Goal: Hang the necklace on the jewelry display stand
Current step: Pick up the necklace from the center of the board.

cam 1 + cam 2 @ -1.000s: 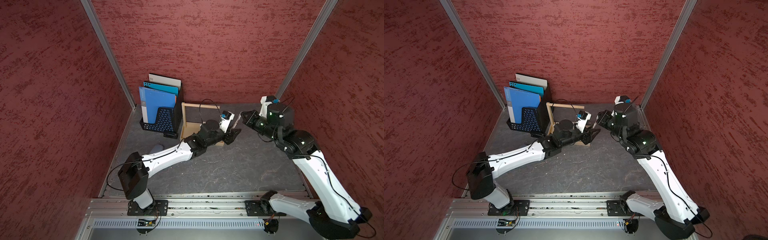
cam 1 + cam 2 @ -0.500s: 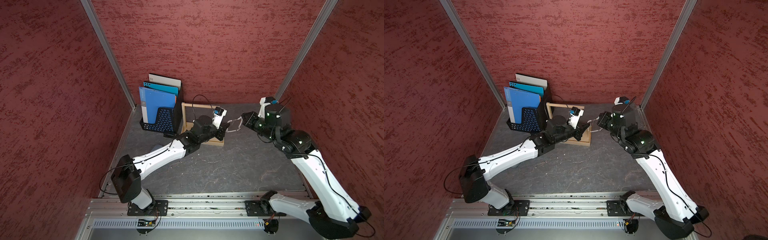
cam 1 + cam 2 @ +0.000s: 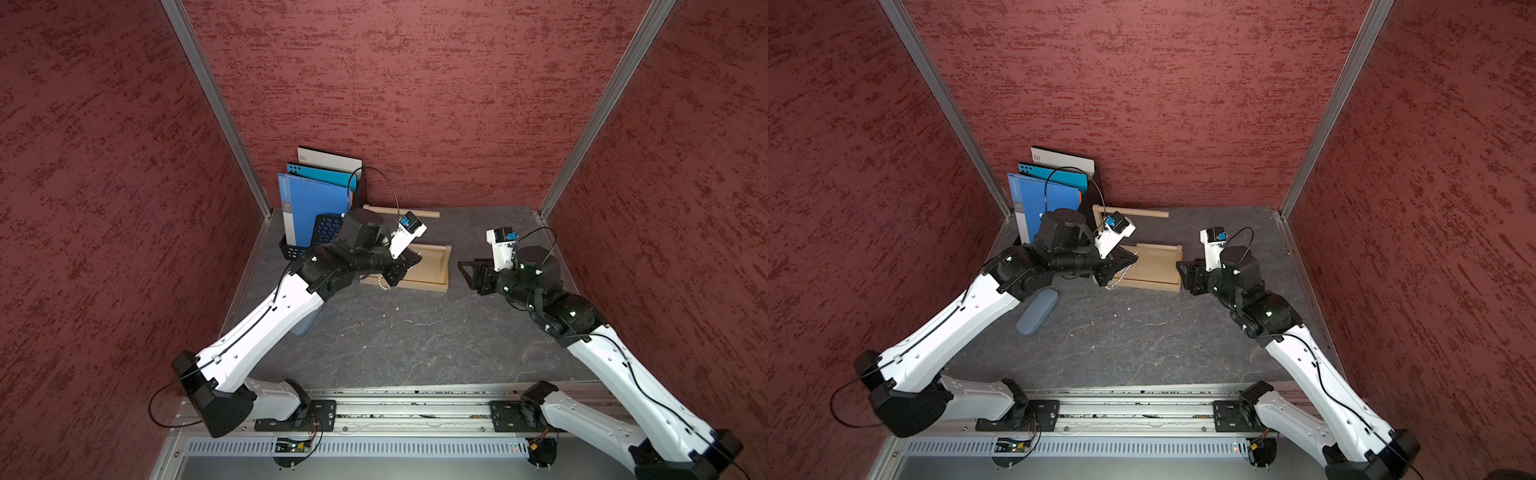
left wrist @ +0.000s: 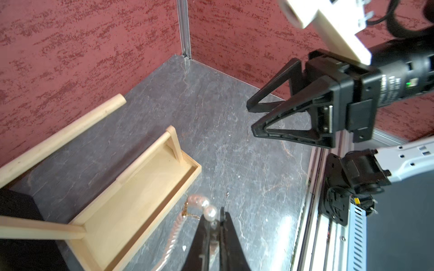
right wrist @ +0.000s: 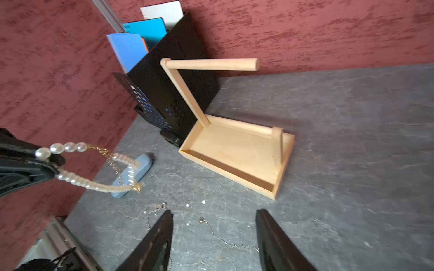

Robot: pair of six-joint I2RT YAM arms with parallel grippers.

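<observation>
Dark grey table [image 3: 374, 361] and red textured walls [image 3: 415, 104] fill both top views, where the left pincer [image 3: 413, 262] hovers over one end of the jewelry display stand [image 3: 434, 270] and the right pincer [image 3: 464, 274] faces it from beyond the stand, jaws spread and holding nothing. Only the right wrist view shows the necklace [image 5: 94, 185] whole: a pearl loop with gold links dangling from the left pincer's narrow, clamped tips, apart from the stand, with a blue case [image 5: 143, 164] on the table beneath it. From the left wrist view just 2 clear pearls and a blurred strand show beside those tips, next to the tray's rim.
</observation>
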